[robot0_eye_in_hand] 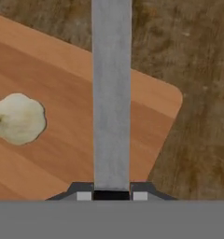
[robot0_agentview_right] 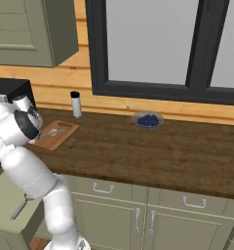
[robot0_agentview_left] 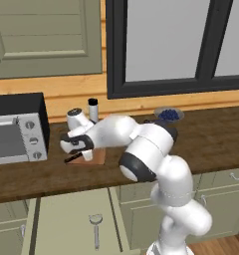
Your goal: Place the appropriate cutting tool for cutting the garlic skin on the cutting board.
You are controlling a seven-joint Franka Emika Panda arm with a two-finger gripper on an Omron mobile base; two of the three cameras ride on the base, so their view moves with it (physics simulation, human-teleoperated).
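- In the hand view the knife (robot0_eye_in_hand: pixel 112 93) runs as a long grey blade straight up the middle of the frame, from the bottom to the top edge.
- The gripper (robot0_eye_in_hand: pixel 112 195) sits at the bottom centre of that view, its two dark tips pressed against the base of the blade, clamped on the knife.
- Under the blade lies the cutting board (robot0_eye_in_hand: pixel 62 154), reddish-brown, filling the left and centre of the frame; its rounded corner shows at the right.
- The blade's far part passes beyond the board's upper edge, over the dark wooden counter (robot0_eye_in_hand: pixel 198 70).
- The garlic (robot0_eye_in_hand: pixel 19 118) rests on the board at the left, apart from the blade.
- In the left base view the gripper (robot0_agentview_left: pixel 74 149) is at the left centre, low over the board (robot0_agentview_left: pixel 97 157), with the knife's dark handle (robot0_agentview_left: pixel 72 158) poking out toward the lower left.
- A toaster oven (robot0_agentview_left: pixel 17 130) stands at the left edge, and a white shaker with a black cap (robot0_agentview_left: pixel 93 109) behind the board.
- A bowl of blueberries (robot0_agentview_left: pixel 169 115) sits further right on the counter.
- In the right base view the board (robot0_agentview_right: pixel 58 134) shows at the left, just beside the arm.
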